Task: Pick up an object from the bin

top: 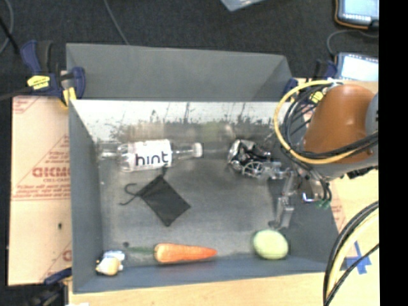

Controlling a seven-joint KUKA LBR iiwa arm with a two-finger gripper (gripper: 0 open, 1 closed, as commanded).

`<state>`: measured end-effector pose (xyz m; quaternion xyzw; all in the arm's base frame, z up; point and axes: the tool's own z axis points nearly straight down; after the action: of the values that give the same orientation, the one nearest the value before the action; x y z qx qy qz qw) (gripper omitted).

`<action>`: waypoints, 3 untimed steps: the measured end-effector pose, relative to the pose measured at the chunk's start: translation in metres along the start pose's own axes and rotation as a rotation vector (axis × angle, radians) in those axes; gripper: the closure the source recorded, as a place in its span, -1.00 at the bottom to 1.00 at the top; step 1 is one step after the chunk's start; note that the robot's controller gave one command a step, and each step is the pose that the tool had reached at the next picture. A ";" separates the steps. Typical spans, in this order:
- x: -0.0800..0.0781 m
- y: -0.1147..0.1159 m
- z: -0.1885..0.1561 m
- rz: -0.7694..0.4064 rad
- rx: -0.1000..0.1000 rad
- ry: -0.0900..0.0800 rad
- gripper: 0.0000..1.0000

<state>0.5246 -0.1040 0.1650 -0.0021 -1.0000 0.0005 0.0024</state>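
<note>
Green ball [270,245], round and smooth, may well roll or squirt sideways if the claw [279,220] comes down off-centre, and the near and right walls of the bin [178,75] stand so close that the claw could strike metal instead. It lies in the bin's near right corner, just on the near side of the claw's tip and slightly left of it, with a carrot [185,254] further left. Whether the claw is open or closed I cannot tell, and nothing shows in its hold.
</note>
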 end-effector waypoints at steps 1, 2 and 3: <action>-0.002 0.000 -0.005 -0.003 0.001 -0.008 -1.00; 0.006 -0.008 0.010 -0.059 0.001 -0.014 -1.00; 0.027 -0.046 0.079 -0.247 0.005 -0.015 -1.00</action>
<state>0.4974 -0.1497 0.0864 0.1210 -0.9926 0.0028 -0.0049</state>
